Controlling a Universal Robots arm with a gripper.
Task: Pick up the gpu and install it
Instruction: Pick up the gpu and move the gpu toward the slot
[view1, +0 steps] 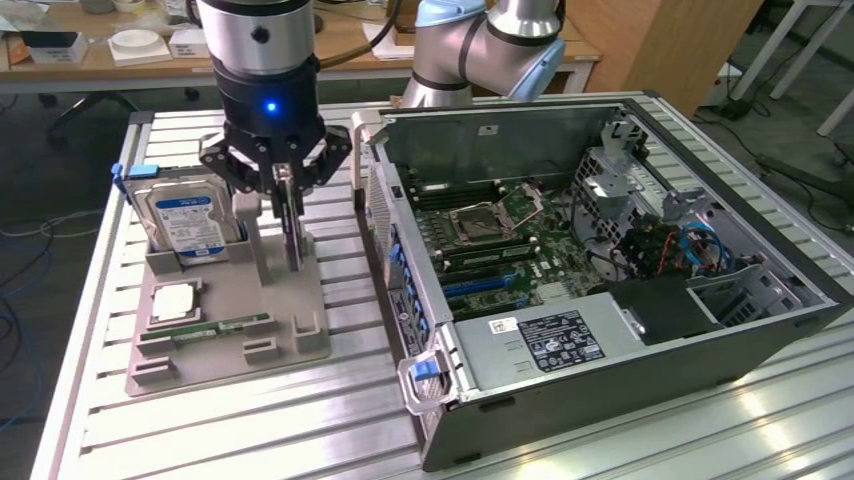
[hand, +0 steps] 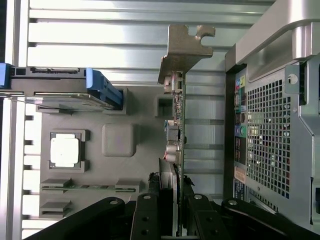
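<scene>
Grey plastic made up the holder (view1: 274, 300) on the slatted table (view1: 94, 420), and in the exterior view the gpu (view1: 292, 238) stood on edge over it, upright, with the jaws closed on its upper edge; whether its lower edge had cleared the holder could not be told. The hard drive (view1: 188, 222) stood just beside on the exterior view's left and the open computer case (view1: 574, 300) on the exterior view's right, so a sideways swing made too low would likely have knocked the card against the case wall or its neighbour. In the wrist view the gpu (hand: 177, 135) appeared edge-on, pinched between the fingers (hand: 146, 215) near one end, its metal end bracket (hand: 186, 47) reaching far out from the grip. Such a thin, off-centre hold looked liable to let the card tilt or slip, and a tilted card would probably have gone in crooked or jammed the bracket against the rear of the computer case (hand: 270, 130)
</scene>
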